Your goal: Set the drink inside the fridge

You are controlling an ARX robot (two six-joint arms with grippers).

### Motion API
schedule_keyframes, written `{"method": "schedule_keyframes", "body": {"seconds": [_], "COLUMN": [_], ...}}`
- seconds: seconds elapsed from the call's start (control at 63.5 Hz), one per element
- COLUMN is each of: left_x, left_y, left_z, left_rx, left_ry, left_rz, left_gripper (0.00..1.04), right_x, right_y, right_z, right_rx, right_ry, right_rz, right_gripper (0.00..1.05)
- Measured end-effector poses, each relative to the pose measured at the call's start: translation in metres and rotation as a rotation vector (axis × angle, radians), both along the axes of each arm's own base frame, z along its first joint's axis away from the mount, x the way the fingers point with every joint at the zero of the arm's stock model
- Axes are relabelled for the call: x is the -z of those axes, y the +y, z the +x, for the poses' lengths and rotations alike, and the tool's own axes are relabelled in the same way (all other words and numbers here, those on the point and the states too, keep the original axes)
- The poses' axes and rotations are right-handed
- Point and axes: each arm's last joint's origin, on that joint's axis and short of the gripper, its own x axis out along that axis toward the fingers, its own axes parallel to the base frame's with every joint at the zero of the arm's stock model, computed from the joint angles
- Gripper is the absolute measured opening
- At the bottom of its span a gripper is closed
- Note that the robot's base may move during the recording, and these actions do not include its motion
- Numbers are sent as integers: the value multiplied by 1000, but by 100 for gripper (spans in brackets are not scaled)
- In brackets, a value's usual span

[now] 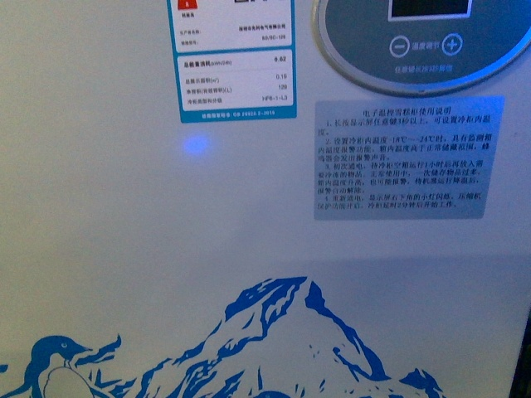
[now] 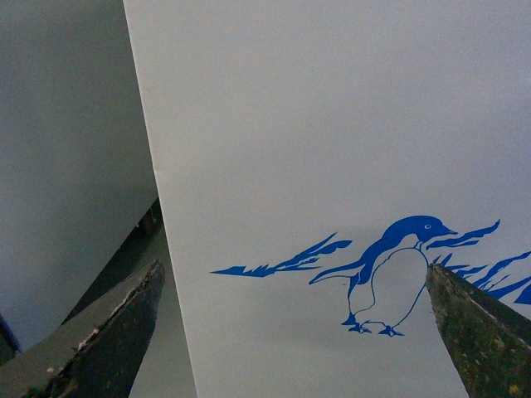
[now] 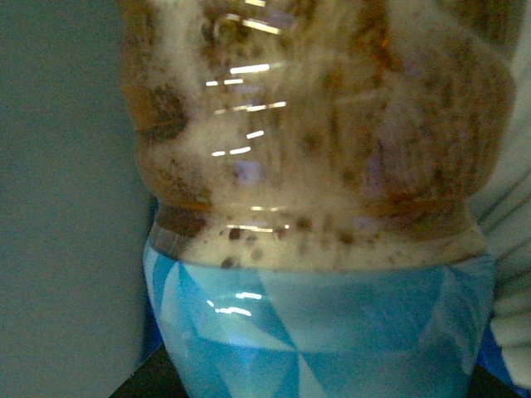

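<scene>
Filling your right wrist view, the drink [image 3: 315, 207], frothy brown, has a blue-triangle label [image 3: 332, 332]; the right claw's grip you cannot tell. Your left claw [image 2: 292, 267] stands wide open, empty, before the fridge [image 1: 166, 249] with penguin print [image 2: 390, 274] and Chinese sticker [image 1: 409, 157].

1. A plain grey wall [image 2: 66, 141] fills one side of the left wrist view.
2. A dark band [image 2: 116, 265] runs along the grey wall's edge, touching it.
3. A pale strip of floor [image 2: 170, 356] lies just beside that band, away from the grey wall.
</scene>
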Motion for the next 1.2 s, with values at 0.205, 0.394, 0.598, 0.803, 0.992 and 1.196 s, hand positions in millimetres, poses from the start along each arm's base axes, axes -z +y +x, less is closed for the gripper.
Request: {"method": "schedule_keyframes", "body": {"seconds": [0.205, 0.394, 0.598, 0.803, 0.992, 1.196], "left_x": [0, 0, 0, 0, 0, 0], "left_y": [0, 0, 0, 0, 0, 0], "left_z": [0, 0, 0, 0, 0, 0], "left_rx": [0, 0, 0, 0, 0, 0], "left_ry": [0, 0, 0, 0, 0, 0], "left_rz": [0, 0, 0, 0, 0, 0], "left_gripper": [97, 97, 97, 97, 97, 97], "right_x": [-63, -106, -127, -139, -131, -129], "right_y": [9, 26, 50, 79, 95, 103], "right_z": [-41, -82, -116, -155, -180, -181], "right_rx": [-46, -82, -119, -117, -79, -22], "right_ry": [-205, -364, -458, -536, -562, -602], "right_rz": [-41, -35, 1, 2, -28, -97], "right_gripper": [38, 38, 38, 38, 37, 37]}}
